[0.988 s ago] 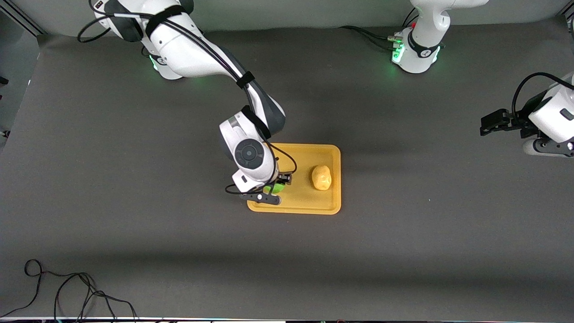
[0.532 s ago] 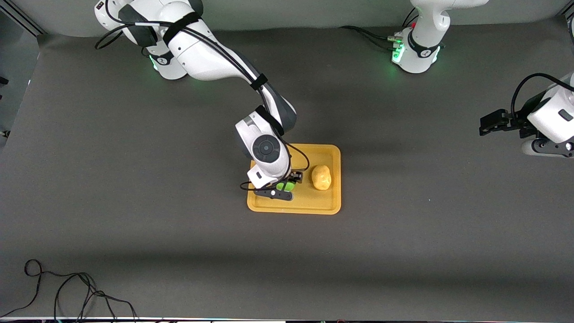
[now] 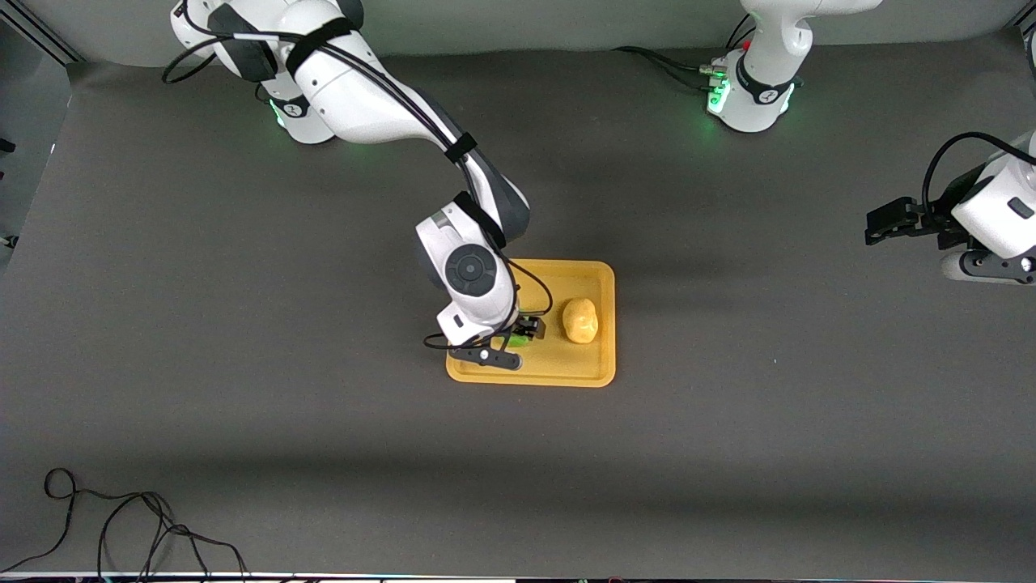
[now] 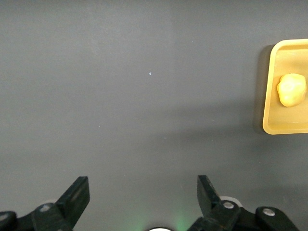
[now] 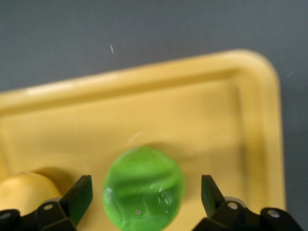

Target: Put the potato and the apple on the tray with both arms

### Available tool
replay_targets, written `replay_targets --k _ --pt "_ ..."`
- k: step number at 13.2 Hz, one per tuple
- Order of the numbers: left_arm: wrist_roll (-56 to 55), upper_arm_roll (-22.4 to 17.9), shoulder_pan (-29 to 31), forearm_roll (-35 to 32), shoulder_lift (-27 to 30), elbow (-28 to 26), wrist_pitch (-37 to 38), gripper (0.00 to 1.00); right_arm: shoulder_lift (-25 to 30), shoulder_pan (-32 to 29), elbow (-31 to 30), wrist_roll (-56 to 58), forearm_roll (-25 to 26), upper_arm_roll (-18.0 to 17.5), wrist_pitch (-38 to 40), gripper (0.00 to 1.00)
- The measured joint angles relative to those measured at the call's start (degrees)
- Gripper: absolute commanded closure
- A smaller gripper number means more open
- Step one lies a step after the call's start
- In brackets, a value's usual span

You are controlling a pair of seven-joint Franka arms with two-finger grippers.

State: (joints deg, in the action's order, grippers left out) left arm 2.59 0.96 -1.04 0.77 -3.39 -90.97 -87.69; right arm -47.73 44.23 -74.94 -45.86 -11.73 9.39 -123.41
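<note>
Apple (image 5: 143,188) release on the tray (image 3: 599,376) looks finished, beside the potato (image 3: 580,320), so the right gripper (image 5: 144,197), fingers wide around it, should rise straight up without nudging it, while the left gripper (image 4: 139,197) waits spread wide over bare table.

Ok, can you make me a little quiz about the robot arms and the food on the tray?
1. True or false: the potato lies on the yellow tray.
2. Which fruit sits between the right gripper's open fingers? A) green apple B) banana C) orange
3. Fill in: the left gripper waits, open, over the bare ____ toward the left arm's end.

Key: 1 true; 2 A; 3 table.
</note>
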Motion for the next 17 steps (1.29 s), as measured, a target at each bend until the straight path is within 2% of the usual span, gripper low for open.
replay_targets --k 5,12,17 --pt "-0.02 0.01 0.00 -0.01 0.00 0.00 0.00 0.00 12.08 -0.40 0.35 3.69 0.02 9.29 13.42 0.00" --pt "-0.01 0.02 0.02 -0.02 0.00 0.00 0.00 0.00 26.98 -0.89 -9.57 26.85 -0.03 23.18 17.90 0.00" --pt "-0.02 0.00 0.04 -0.03 0.00 -0.01 0.00 0.00 33.17 -0.94 -12.40 40.78 -0.04 32.30 23.60 0.00"
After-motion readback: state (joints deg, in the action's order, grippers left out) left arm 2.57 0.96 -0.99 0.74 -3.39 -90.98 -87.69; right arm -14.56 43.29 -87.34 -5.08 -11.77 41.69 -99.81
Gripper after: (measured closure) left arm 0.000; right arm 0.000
